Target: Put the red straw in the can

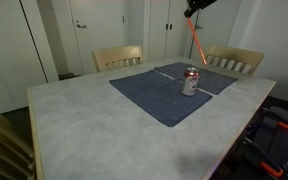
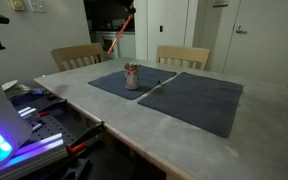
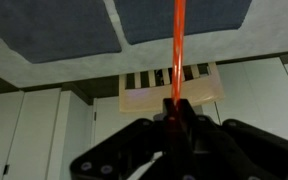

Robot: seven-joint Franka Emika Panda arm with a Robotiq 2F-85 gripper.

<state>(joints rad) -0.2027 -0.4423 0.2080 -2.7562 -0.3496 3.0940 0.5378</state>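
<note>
My gripper (image 1: 192, 10) is high above the table's far side, shut on the upper end of the red straw (image 1: 196, 40). The straw hangs down from it, tilted, well above the table. In an exterior view the straw (image 2: 117, 32) shows up and to the left of the can. The can (image 1: 190, 81) is silver with a red label and stands upright on a dark blue placemat (image 1: 149, 95); it also shows in an exterior view (image 2: 132, 76). In the wrist view the straw (image 3: 178, 45) runs straight out from between the shut fingers (image 3: 176, 112). The can is out of the wrist view.
A second dark blue placemat (image 2: 199, 98) lies beside the first on the grey table (image 1: 84, 125). Two wooden chairs (image 1: 118, 57) (image 1: 234, 60) stand at the far edge. Another chair back (image 1: 2, 145) is at the near left. Electronics sit beside the table (image 2: 24, 125).
</note>
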